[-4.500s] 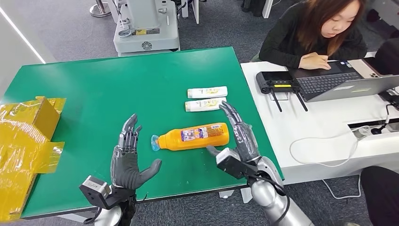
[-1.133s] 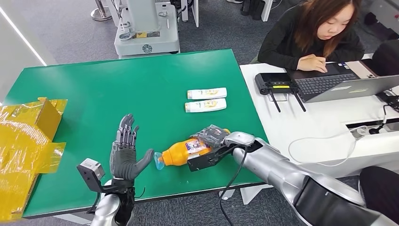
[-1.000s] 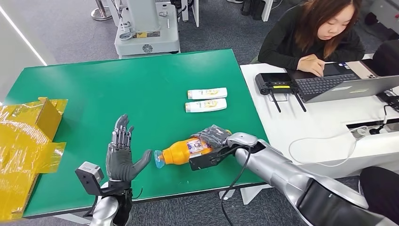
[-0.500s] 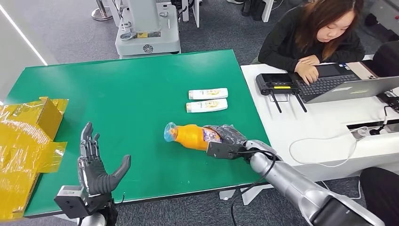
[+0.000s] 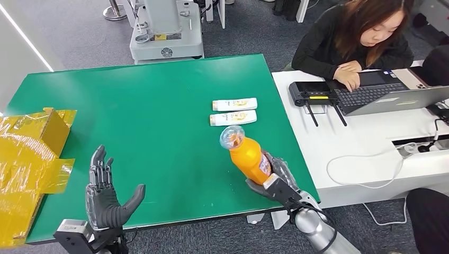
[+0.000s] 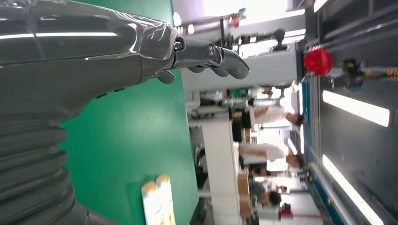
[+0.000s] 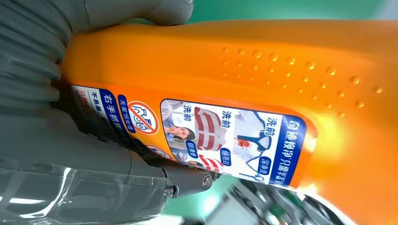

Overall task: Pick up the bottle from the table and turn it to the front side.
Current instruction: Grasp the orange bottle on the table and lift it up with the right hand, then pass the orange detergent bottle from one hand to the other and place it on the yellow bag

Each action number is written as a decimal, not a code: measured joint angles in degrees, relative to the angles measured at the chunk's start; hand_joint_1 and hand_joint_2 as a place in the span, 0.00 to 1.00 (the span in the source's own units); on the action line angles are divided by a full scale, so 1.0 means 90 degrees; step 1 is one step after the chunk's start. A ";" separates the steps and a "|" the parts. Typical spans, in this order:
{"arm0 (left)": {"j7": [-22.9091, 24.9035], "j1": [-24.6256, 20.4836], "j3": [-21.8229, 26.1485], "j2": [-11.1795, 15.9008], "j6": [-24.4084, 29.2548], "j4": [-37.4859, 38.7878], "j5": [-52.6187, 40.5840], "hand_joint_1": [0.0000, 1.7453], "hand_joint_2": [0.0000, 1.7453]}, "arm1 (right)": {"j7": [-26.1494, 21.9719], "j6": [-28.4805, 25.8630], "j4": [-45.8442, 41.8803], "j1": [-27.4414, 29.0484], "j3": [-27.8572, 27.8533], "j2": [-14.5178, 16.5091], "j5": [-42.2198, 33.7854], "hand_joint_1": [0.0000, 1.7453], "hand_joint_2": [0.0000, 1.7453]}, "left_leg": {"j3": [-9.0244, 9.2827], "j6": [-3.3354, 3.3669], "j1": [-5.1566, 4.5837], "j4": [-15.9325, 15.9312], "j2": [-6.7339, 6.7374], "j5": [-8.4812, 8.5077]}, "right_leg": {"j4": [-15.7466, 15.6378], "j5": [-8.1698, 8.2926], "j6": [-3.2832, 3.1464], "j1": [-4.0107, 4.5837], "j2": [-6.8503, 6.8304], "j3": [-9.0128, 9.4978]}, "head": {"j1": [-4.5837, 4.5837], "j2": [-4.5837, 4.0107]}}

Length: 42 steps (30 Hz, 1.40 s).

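My right hand (image 5: 278, 177) grips the lower part of an orange bottle (image 5: 248, 155) and holds it lifted above the green table (image 5: 159, 106), near its front right edge. The bottle tilts with its pale blue cap (image 5: 231, 136) up and away from me. Up close, the right wrist view has the bottle (image 7: 244, 65) with its printed label (image 7: 220, 136) facing the camera and my fingers (image 7: 117, 187) wrapped around it. Over the table's front left edge my left hand (image 5: 106, 198) stands palm-in, fingers spread and holding nothing; the same hand (image 6: 94, 51) fills the near part of the left wrist view.
Two small white-and-yellow tubes (image 5: 233, 110) lie side by side behind the bottle. Crumpled yellow wrapping and a box (image 5: 29, 153) sit at the table's left edge. A person (image 5: 360, 37) works at a laptop (image 5: 386, 92) on the white desk (image 5: 365, 143) to the right.
My right hand picked the bottle off the table and swung it from lying cap-left to tilted cap-up. My left hand drew back toward the front left edge.
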 joint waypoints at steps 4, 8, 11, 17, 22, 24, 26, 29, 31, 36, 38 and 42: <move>0.0000 -0.0202 0.0000 -0.0008 -0.0367 0.0195 0.0080 0.00 1.00 | -0.0180 -0.0026 -0.0371 0.0002 -0.0317 0.0126 -0.0069 1.00 1.00 | -0.0004 -0.0001 0.0000 0.0000 0.0007 0.0002 | 0.0000 0.0002 -0.0002 0.0000 0.0004 -0.0007 | 0.0001 0.0000; 0.0000 -0.0523 0.0000 -0.0081 -0.0905 0.0523 0.0229 0.00 1.00 | -0.0344 0.0008 -0.0473 -0.0221 -0.0391 0.0346 -0.0044 1.00 1.00 | -0.0008 -0.0002 0.0000 0.0000 0.0009 0.0004 | 0.0002 0.0003 -0.0003 0.0000 0.0006 -0.0010 | 0.0001 0.0000; 0.0000 -0.0828 -0.0001 -0.0185 -0.1352 0.0867 0.0356 0.00 1.00 | -0.0334 0.0010 -0.0450 -0.0534 -0.0385 0.0536 0.0044 1.00 1.00 | -0.0007 -0.0002 0.0000 0.0000 0.0012 0.0006 | 0.0002 0.0004 -0.0003 0.0000 0.0010 -0.0012 | -0.0001 0.0000; 0.0007 -0.1610 -0.0046 -0.0343 -0.2102 0.1701 0.0744 0.00 1.00 | -0.0278 -0.0035 -0.0292 -0.1112 -0.0363 0.0858 0.0111 1.00 1.00 | -0.0008 -0.0001 0.0000 0.0001 0.0006 0.0011 | 0.0005 0.0005 -0.0003 0.0000 0.0004 -0.0012 | 0.0000 0.0000; 0.0145 -0.2100 -0.0151 -0.0370 -0.2686 0.2095 0.0888 0.00 1.00 | -0.0209 0.0118 0.0011 -0.1510 -0.0315 0.1011 0.0331 1.00 1.00 | -0.0012 -0.0001 -0.0001 0.0001 0.0007 0.0010 | 0.0006 0.0005 -0.0003 -0.0001 0.0005 -0.0015 | 0.0002 0.0000; 0.0207 -0.2303 -0.0211 -0.0374 -0.2844 0.2214 0.0922 0.00 1.00 | -0.0208 0.0160 0.0190 -0.1686 -0.0274 0.1084 0.0403 1.00 1.00 | -0.0013 -0.0001 -0.0001 0.0001 0.0008 0.0010 | 0.0006 0.0005 -0.0003 -0.0001 0.0006 -0.0017 | 0.0001 0.0000; 0.0237 -0.2439 -0.0246 -0.0376 -0.2887 0.2296 0.0933 0.00 1.00 | -0.0219 0.0181 0.0339 -0.1811 -0.0241 0.1149 0.0422 1.00 1.00 | -0.0013 -0.0001 -0.0001 0.0001 0.0005 0.0010 | 0.0006 0.0005 -0.0003 -0.0001 0.0005 -0.0017 | 0.0001 0.0000; 0.0248 -0.2638 -0.0282 -0.0376 -0.2903 0.2414 0.0897 0.00 1.00 | -0.0249 0.0297 0.0621 -0.2002 -0.0173 0.1278 0.0426 1.00 1.00 | -0.0014 -0.0002 0.0000 0.0001 0.0006 0.0010 | 0.0008 0.0005 -0.0003 -0.0001 0.0006 -0.0019 | 0.0001 0.0000; 0.0252 -0.2804 -0.0322 -0.0382 -0.2902 0.2474 0.0850 0.00 1.00 | -0.0273 0.0423 0.0855 -0.2143 -0.0085 0.1418 0.0432 1.00 1.00 | -0.0014 -0.0002 0.0000 0.0001 0.0011 0.0010 | 0.0010 0.0005 -0.0004 0.0000 0.0010 -0.0020 | 0.0001 0.0000; 0.0362 -0.3204 -0.0350 -0.0432 -0.2946 0.2600 0.0812 0.00 1.00 | -0.0285 0.0704 0.1639 -0.2498 0.0256 0.1879 0.0469 1.00 1.00 | -0.0014 -0.0003 0.0001 0.0000 0.0012 0.0011 | 0.0014 0.0005 -0.0004 0.0001 0.0011 -0.0024 | 0.0000 0.0000; 0.0384 -0.3329 -0.0349 -0.0447 -0.2977 0.2662 0.0832 0.00 1.00 | -0.0282 0.0787 0.1960 -0.2595 0.0392 0.2073 0.0502 1.00 1.00 | -0.0014 -0.0004 0.0002 0.0000 0.0009 0.0012 | 0.0015 0.0004 -0.0005 0.0001 0.0010 -0.0025 | -0.0001 0.0000; 0.0376 -0.3463 -0.0347 -0.0504 -0.2952 0.2827 0.0814 0.00 1.00 | -0.0281 0.0856 0.2438 -0.2709 0.0579 0.2362 0.0518 1.00 1.00 | -0.0016 -0.0005 0.0001 -0.0001 0.0008 0.0012 | 0.0016 0.0003 -0.0005 0.0000 0.0009 -0.0027 | 0.0000 0.0000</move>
